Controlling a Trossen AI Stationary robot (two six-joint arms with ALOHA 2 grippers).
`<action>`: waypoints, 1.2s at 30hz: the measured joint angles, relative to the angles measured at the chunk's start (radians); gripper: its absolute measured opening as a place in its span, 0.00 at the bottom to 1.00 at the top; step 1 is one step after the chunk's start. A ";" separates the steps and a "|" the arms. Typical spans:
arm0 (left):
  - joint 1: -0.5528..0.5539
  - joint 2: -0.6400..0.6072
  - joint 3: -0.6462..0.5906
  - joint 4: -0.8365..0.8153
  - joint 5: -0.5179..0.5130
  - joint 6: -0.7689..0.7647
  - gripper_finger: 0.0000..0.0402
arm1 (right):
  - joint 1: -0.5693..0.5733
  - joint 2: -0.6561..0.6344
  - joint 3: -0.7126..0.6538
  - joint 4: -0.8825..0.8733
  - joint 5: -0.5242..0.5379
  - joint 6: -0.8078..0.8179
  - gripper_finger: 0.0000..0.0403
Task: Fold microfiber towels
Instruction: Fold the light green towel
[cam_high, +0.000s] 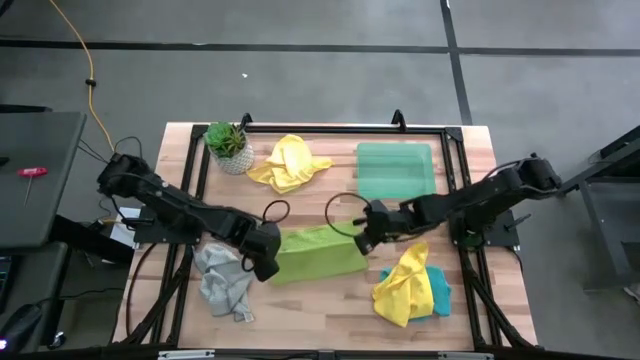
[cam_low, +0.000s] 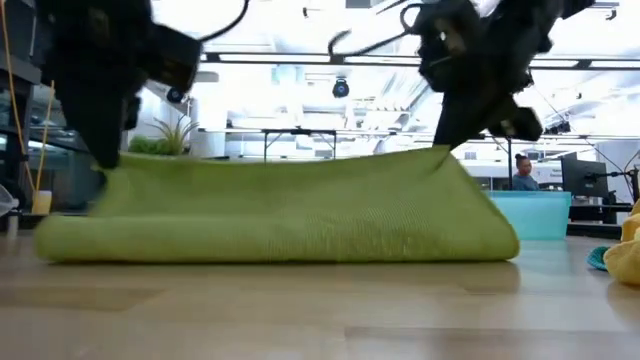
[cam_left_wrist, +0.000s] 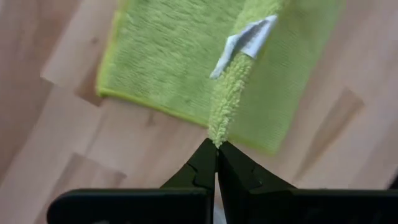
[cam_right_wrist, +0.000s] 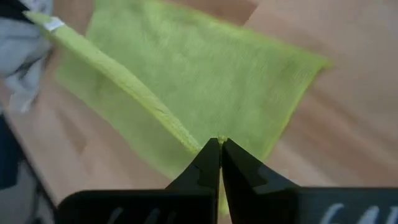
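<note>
**High view: two arms pinch one green towel**

High view, going from the left side of the picture to the right: the grey towel (cam_high: 224, 282) lies crumpled at the lower left of the wooden table (cam_high: 320, 305). Just beside it, the left gripper (cam_high: 268, 262) is pinched tight on the left end of the lime green towel (cam_high: 318, 252). This towel sits in the middle of the picture. Above it, near the top, are a small potted plant (cam_high: 228, 146) and a yellow towel (cam_high: 288, 163). The right gripper (cam_high: 364, 240) is pinched tight on the green towel's right end. A clear green tray (cam_high: 394, 170) lies at the upper right. At the lower right, another yellow towel (cam_high: 404, 285) rests on top of a teal-blue towel (cam_high: 440, 295).
</note>
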 joint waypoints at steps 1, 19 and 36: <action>0.010 0.007 0.000 0.002 -0.004 0.006 0.00 | -0.019 0.007 0.000 0.006 0.001 -0.014 0.00; 0.048 0.086 0.000 0.000 -0.092 -0.029 0.01 | -0.114 0.129 0.000 0.030 0.014 -0.048 0.00; 0.106 0.077 0.000 -0.055 -0.151 0.053 0.18 | -0.150 0.133 0.000 0.042 0.098 -0.053 0.26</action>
